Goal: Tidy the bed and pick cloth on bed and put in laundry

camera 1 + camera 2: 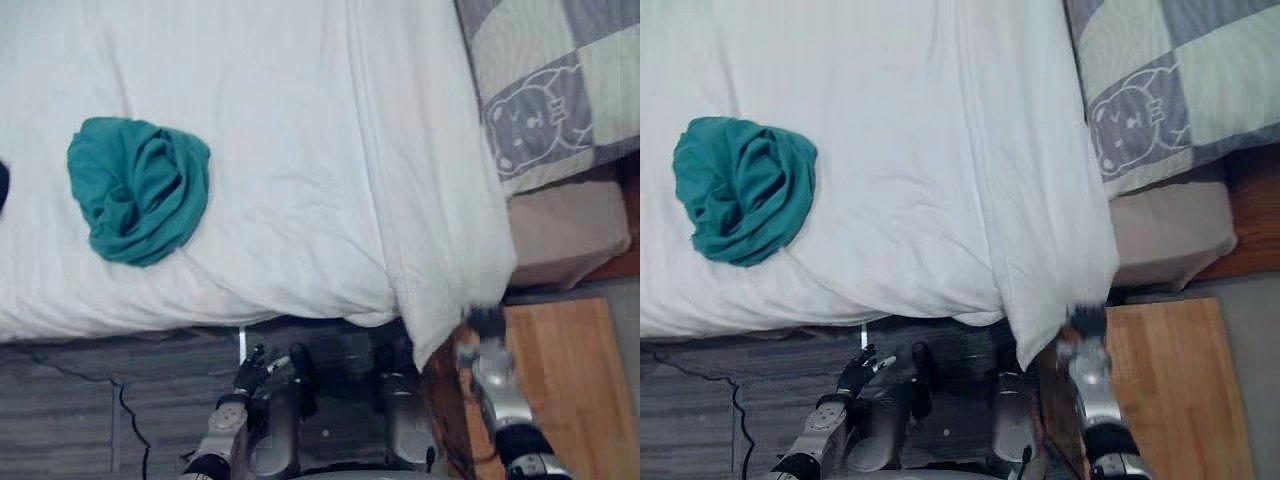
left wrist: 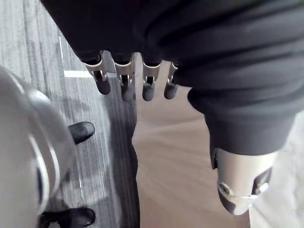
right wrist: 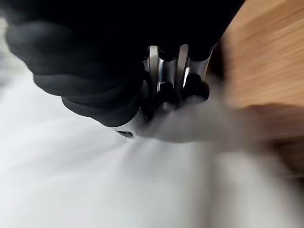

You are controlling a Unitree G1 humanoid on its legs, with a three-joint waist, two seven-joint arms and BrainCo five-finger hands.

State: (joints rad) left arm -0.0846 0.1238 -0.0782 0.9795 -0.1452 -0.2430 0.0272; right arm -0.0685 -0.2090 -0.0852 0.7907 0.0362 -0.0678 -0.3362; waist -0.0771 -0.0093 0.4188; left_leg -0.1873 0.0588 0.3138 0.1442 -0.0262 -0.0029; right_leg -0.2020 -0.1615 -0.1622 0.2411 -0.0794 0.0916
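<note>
Left hand [image 1: 250, 375] hangs open; right hand [image 3: 164, 88] pinches duvet [image 1: 300, 150] corner, tidying underway; teal cloth [image 1: 138, 188] not yet collected

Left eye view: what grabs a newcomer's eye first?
A crumpled teal cloth sits on the white duvet toward the robot's left, bright against it. At the duvet's hanging near corner, on the robot's right, the right hand has its fingers curled into the white fabric. A checked pillow with a bear drawing lies at the far right.
</note>
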